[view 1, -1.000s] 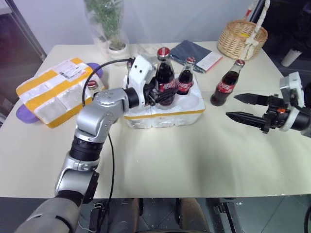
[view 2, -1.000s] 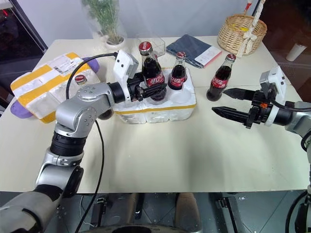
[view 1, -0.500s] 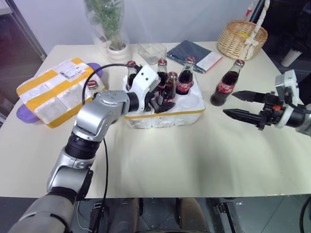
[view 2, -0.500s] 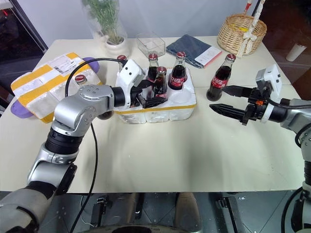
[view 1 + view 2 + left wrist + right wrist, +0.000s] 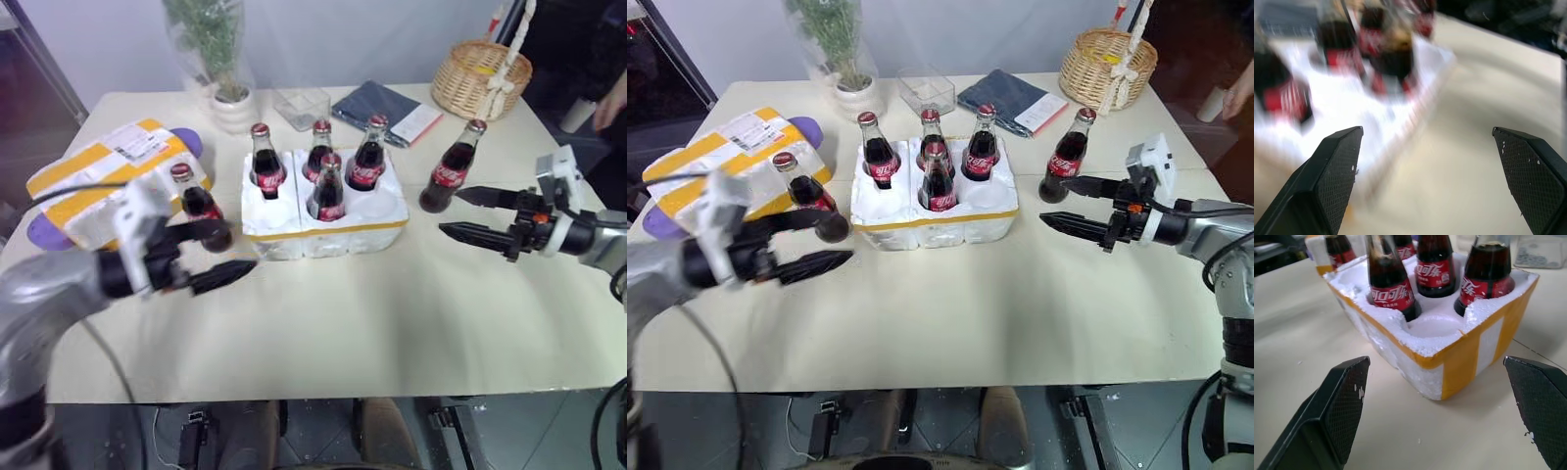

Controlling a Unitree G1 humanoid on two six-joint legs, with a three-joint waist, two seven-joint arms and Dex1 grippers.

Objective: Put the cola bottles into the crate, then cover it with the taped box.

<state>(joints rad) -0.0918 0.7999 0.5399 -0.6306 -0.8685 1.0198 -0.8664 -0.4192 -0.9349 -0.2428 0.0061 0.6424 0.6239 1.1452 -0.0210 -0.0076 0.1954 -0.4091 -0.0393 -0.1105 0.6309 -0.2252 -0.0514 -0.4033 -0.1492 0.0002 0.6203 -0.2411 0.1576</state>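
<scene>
White styrofoam crate [image 5: 323, 217] with yellow tape band, centre frame, holding four red-capped dark cola bottles [image 5: 329, 186].
Right wrist view reveals one empty hole [image 5: 1432, 326]; left gripper [image 5: 217, 252] and right gripper [image 5: 471, 214] both gape apart, empty.

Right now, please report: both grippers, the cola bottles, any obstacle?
Left gripper and right gripper open, empty. Four dark glass cola bottles sit in white styrofoam crate; two stand outside. Nothing blocking.

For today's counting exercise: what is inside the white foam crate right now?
Four cola bottles stand upright in the crate, red caps showing. At least one round hole near its right front corner is empty. The bottle bases are hidden inside the foam.
</scene>
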